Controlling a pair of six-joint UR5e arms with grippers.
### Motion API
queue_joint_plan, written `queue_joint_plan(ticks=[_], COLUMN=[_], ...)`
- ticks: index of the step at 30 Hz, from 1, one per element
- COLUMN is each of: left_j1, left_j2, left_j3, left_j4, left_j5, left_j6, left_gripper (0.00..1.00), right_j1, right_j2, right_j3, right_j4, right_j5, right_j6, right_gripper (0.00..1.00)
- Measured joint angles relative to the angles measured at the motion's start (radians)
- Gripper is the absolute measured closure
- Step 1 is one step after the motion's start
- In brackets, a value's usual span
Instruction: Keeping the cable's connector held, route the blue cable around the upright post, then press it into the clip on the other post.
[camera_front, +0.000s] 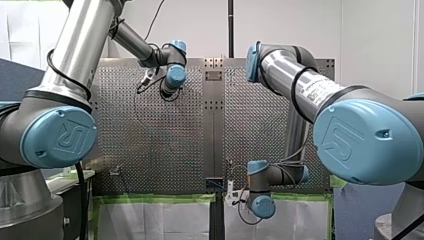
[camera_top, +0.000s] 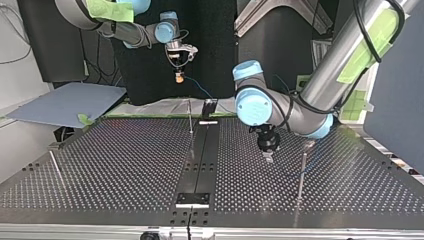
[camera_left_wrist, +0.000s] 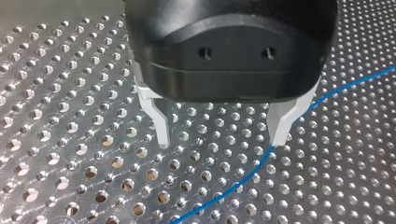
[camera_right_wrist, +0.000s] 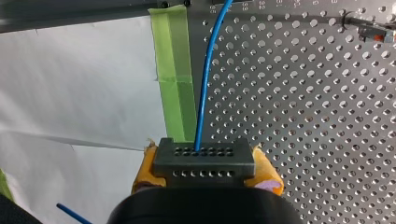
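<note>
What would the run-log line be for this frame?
right hand: shut on connector | left hand: open above table | blue cable: by one finger

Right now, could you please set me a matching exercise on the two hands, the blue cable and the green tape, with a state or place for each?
Things:
1. my left hand
2. my right hand
3. blue cable
4. green tape

States or places:
A. shut on the connector
B. stuck along the table edge, beside the white sheet
C. open above the perforated table, holding nothing
D. runs out of the connector and across the table

Pairs: 1-C, 2-A, 3-D, 4-B.
</note>
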Motion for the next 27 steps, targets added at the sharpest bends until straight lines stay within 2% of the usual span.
queue_joint_plan(ticks=[3,9,15,21,27], left_j1=[0.006,0.013,0.015,0.033,0.049], left_j2=[-0.004,-0.047,-0.068,-0.069,-0.076], left_j3=[0.001,0.001,0.002,0.002,0.013], left_j4=[-0.013,-0.057,-0.067,-0.042,-0.037], left_j5=[0.027,0.075,0.079,0.056,0.072], left_j6=[-0.015,-0.045,-0.051,-0.046,-0.044], left_gripper=[0.00,0.00,0.00,0.00,0.00], right_j1=[0.000,0.000,0.000,0.000,0.000], right_j2=[0.000,0.001,0.001,0.001,0.001], right_j3=[0.000,0.000,0.000,0.000,0.000], right_j4=[0.000,0.002,0.002,0.001,0.000], right_j5=[0.000,0.000,0.000,0.000,-0.001], right_j6=[0.000,0.000,0.000,0.000,0.001], right_gripper=[1.00,1.00,1.00,1.00,1.00])
